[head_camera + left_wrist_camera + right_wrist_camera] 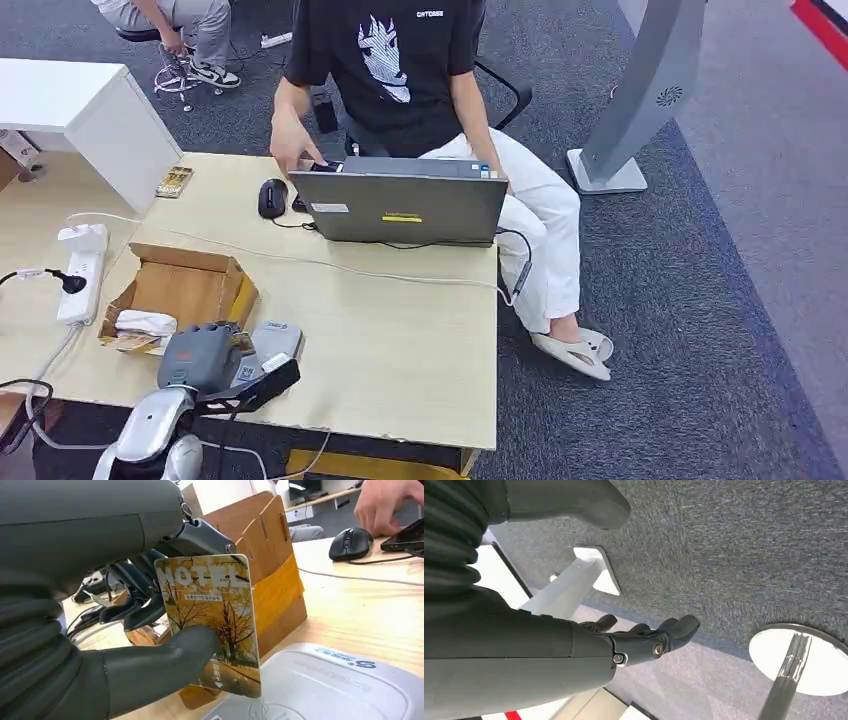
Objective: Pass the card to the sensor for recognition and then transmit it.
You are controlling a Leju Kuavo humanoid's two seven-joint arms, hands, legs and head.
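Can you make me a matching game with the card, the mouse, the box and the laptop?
Things:
1. card
2. mouse
3. cardboard box
4. laptop

Descriptions:
A. black, beside the laptop
B. held in the robot's left hand above the grey sensor
C. grey, in front of the seated person
D. brown, open on the table

Pairs: 1-B, 2-A, 3-D, 4-C

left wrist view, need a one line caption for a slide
The left hand holds a hotel card upright just above the grey card sensor, beside a cardboard box.
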